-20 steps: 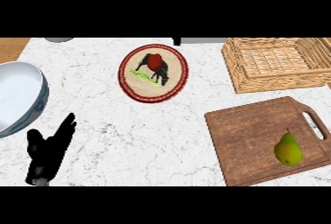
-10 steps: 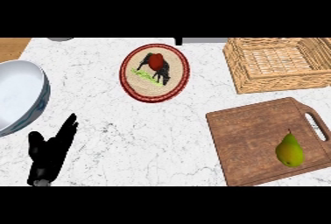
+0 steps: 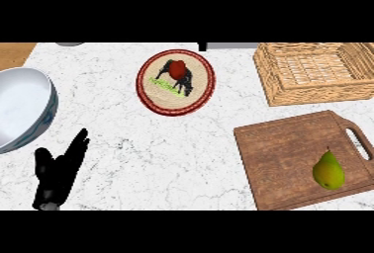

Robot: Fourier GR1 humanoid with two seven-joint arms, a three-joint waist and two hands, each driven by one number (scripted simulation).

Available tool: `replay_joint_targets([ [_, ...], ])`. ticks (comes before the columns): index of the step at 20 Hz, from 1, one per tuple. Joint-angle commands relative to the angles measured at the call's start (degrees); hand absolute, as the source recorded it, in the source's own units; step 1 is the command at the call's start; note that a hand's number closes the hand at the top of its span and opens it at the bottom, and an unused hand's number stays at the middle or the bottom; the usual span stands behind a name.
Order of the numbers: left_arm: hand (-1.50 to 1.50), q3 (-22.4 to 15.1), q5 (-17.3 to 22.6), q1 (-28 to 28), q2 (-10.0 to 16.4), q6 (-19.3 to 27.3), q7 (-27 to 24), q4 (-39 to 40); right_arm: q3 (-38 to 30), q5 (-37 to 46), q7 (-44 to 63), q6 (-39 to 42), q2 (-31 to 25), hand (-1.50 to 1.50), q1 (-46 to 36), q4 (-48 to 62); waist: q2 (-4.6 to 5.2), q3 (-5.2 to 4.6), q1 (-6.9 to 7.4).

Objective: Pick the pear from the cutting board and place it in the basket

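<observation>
Pear [image 3: 329, 170] lies on the board [image 3: 285, 148], nothing holding it. Left hand [image 3: 57, 175] rests open far away; the right hand cannot be seen.

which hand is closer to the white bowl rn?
Left, as far as shows. The left hand lies open just below the white bowl, at the view's lower left. The right hand is out of view.

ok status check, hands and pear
Left robot hand open, lower left; right robot hand not in view. Pear on cutting board, untouched. Basket beyond it, nothing between.
</observation>
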Motion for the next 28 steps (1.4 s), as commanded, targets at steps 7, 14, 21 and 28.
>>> replay_joint_targets([
  [7, 0.0, -2.68, -1.91, 2.75, -3.15, 0.2, 2.76, 4.35, 1.47, 4.75, 0.62, -7.57, 10.55, -1.5, 1.48, -4.76, 0.67, -0.49, 0.67],
  [14, 0.0, -0.14, -0.53, 3.81, -1.4, -2.94, 1.4, 4.2, 6.37, 14.1, 0.06, -13.49, 18.13, -1.5, 3.29, -9.19, 0.64, -0.49, 0.82],
  [21, 0.0, 0.62, -1.05, 1.69, -1.79, -2.61, 4.25, 3.28, 7.37, 17.76, -0.96, -13.05, 21.29, -1.5, 6.25, -10.3, 0.59, -0.49, 0.4],
  [28, 0.0, 0.0, -2.82, 4.21, -2.64, -1.78, 4.1, 0.39, 9.82, 24.23, -3.55, -17.41, 27.26, -1.5, 6.02, -9.36, 0.58, -0.47, 0.68],
])
